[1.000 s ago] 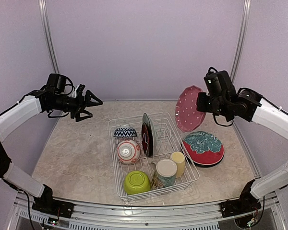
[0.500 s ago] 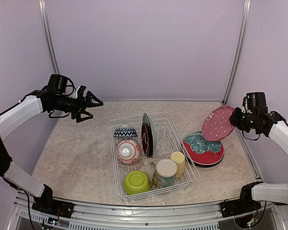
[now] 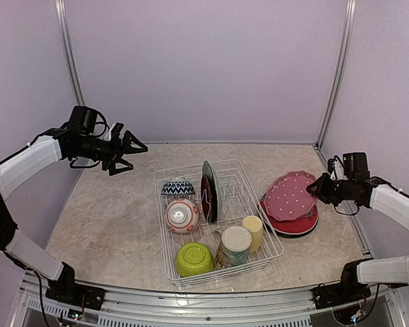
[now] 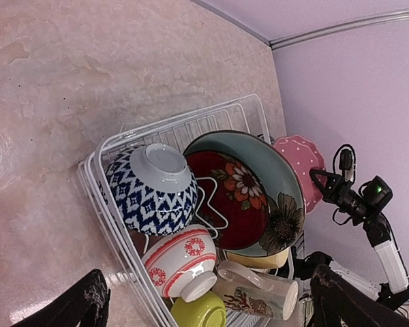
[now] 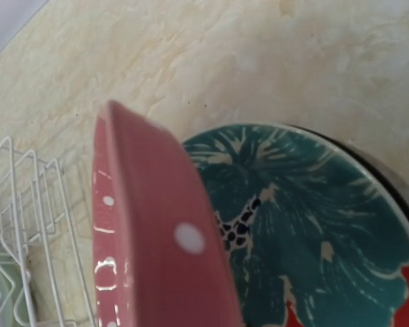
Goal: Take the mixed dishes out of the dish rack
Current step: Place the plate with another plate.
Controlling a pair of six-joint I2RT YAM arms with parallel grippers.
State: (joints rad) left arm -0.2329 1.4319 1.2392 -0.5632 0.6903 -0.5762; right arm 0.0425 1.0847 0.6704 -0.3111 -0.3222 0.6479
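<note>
Right of the dish rack (image 3: pixel 161 225): pink dotted plate (image 3: pixel 290 196) has dropped from upright and high to a shallow tilt just over the red floral plate (image 3: pixel 301 225); contact between them cannot be told
Right gripper (image 3: pixel 322 189): clamped on the pink dotted plate at the rim farthest from the rack
Left gripper (image 3: pixel 131 146): fingers spread wide, empty; hovers beyond the rack's far left corner, unmoved
Inside the rack: teal-rimmed plate (image 3: pixel 208 185) upright in the slots; bowls, yellow cup (image 3: pixel 253 230) and mug (image 3: pixel 233 246) not yet unloaded
Meaning: stacking looks nearly done; release seems the next step; most unloading is left
</note>
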